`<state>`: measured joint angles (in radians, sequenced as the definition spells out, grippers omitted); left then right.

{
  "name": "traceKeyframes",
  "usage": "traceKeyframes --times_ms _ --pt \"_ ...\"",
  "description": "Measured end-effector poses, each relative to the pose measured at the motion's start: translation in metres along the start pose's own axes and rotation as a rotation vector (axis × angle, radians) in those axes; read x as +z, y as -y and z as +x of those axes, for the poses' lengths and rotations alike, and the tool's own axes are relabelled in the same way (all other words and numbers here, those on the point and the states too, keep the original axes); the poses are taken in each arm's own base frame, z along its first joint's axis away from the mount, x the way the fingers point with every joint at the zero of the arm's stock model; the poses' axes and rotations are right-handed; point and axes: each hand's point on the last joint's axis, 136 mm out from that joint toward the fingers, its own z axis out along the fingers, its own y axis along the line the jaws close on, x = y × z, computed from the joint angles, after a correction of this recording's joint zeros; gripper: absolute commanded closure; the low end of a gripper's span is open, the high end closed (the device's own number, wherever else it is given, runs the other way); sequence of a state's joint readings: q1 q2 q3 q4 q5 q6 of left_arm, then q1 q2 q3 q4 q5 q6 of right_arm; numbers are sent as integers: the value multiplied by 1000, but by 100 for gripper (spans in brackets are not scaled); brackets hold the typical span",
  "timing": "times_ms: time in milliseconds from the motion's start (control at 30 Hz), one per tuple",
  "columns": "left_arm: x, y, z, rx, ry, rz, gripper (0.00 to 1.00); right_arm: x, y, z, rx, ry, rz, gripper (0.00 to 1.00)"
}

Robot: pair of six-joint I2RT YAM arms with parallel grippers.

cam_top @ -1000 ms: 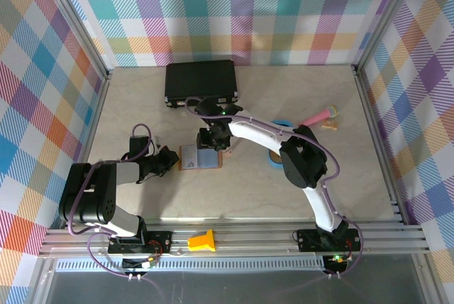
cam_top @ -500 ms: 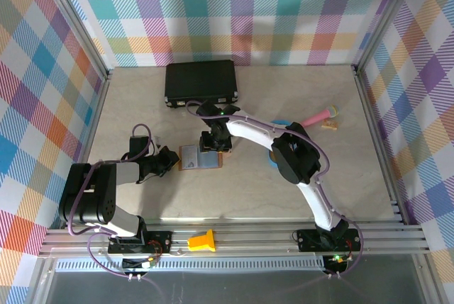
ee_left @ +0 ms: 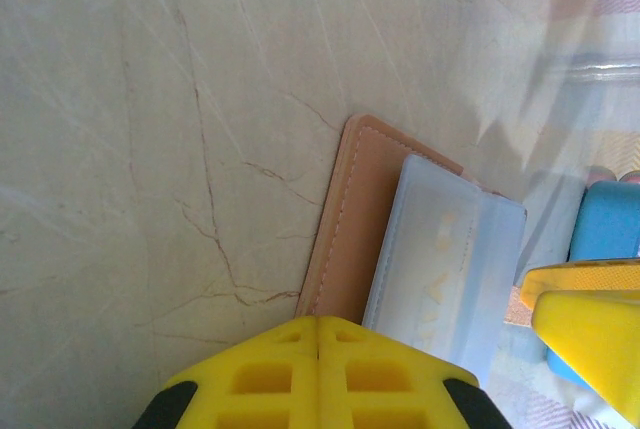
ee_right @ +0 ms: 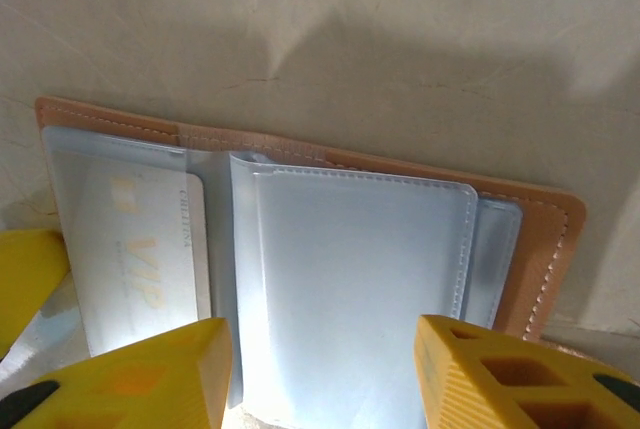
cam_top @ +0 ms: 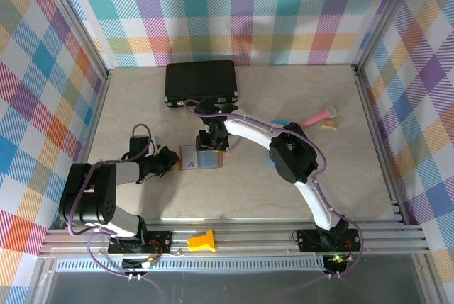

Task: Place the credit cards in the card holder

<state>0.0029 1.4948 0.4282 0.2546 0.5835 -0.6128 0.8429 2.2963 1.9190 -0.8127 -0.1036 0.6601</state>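
Our right claw (ee_right: pixel 320 359) hangs just above the open card holder (ee_right: pixel 350 239), and its two fingers are apart. Our left claw (ee_left: pixel 318 334) is squeezed together at the holder's edge. We see the holder lying flat on the table (cam_top: pixel 142 98). One card (ee_right: pixel 135 259) is tucked in a see-through pocket.

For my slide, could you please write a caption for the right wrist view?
Right gripper, jaws apart, over the open card holder, with one card tucked inside.
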Motion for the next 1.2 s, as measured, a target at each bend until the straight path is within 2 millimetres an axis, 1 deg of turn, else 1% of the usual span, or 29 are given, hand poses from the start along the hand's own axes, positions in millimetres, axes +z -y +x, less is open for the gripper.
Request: traceKeyframes --times_ms 200,400,533,767,1200 --pt "0 0 0 0 0 0 95 7 6 4 6 -23 20 49" --pt "0 0 0 0 0 0 95 8 5 4 7 -25 21 48" --pt "0 0 0 1 1 2 95 10 2 2 6 -29 11 48" --pt "0 0 0 1 1 4 95 13 -10 3 10 -48 -42 48" --pt "0 0 0 3 2 5 95 17 -44 6 43 -87 -205 49"
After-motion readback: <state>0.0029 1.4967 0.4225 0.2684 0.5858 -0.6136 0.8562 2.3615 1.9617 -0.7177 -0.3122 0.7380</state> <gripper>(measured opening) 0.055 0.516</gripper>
